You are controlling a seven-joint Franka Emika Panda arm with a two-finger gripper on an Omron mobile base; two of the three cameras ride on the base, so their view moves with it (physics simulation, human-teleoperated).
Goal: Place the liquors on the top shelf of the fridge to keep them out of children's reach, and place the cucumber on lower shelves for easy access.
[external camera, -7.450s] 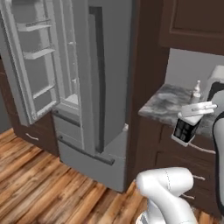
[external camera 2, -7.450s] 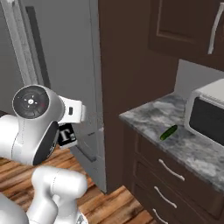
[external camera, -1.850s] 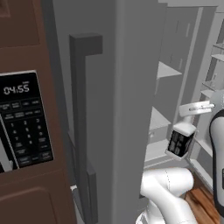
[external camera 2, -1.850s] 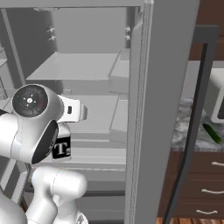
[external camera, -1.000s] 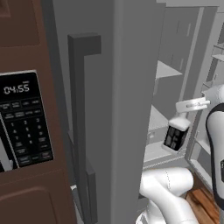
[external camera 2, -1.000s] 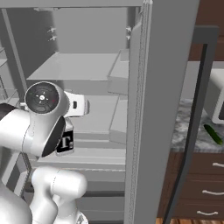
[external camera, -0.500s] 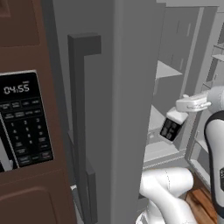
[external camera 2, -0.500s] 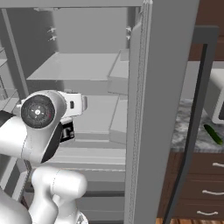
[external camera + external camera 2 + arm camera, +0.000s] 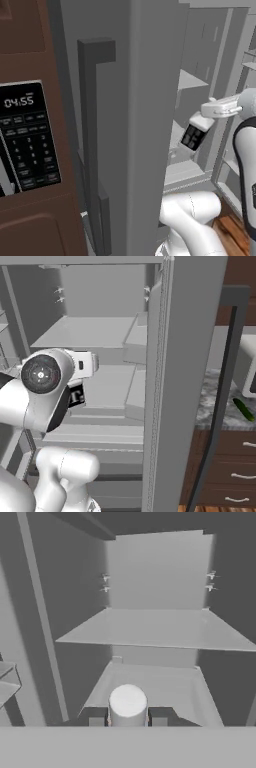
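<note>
While gripped by its white neck, hangs the squat dark liquor bottle (image 9: 193, 137) under the gripper (image 9: 202, 119), jaws pinching that neck from both sides, body tilted, label facing out. Sits in front of the open fridge (image 9: 150, 100), level with the gap between two shelves, touching neither. From the hand view, shows as a round white cap (image 9: 128, 703) between the two finger tips, pointed into the fridge interior. Above and beyond, spans the thin flat top shelf (image 9: 155, 629) from wall to wall, bare along its front edge. Below that, runs a thicker lower shelf (image 9: 160, 684) back toward the rear wall. Off to the right, past the fridge door's edge and its dark handle (image 9: 220, 401), lies the cucumber (image 9: 243, 408) on the marbled counter (image 9: 212, 408), near a white microwave (image 9: 247, 371). On the far left side, shows a dark keypad panel with clock digits (image 9: 27, 135).
</note>
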